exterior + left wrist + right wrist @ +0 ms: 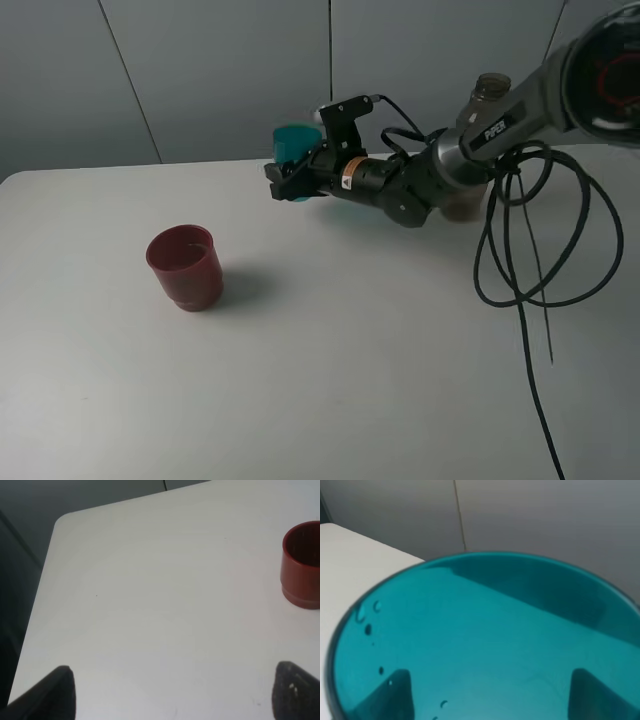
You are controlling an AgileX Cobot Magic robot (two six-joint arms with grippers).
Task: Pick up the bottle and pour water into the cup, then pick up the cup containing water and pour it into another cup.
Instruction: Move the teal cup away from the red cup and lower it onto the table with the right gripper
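Observation:
My right gripper [291,184] is shut on the teal-blue cup [295,144] and holds it off the table at the back middle. The cup fills the right wrist view [485,630], with droplets on its inside wall and both fingers [395,692] showing through it. The dark red cup [186,266] stands upright on the table to the front left, apart from the teal cup; it also shows in the left wrist view [302,565]. The grey-brown bottle [491,89] stands behind my right arm, mostly hidden. My left gripper [172,695] is open and empty over bare table.
The white table [330,380] has a rounded far-left corner [62,522] with a grey wall behind. Black cables [520,250] loop down from my right arm over the table's right side. My left arm is outside the high view.

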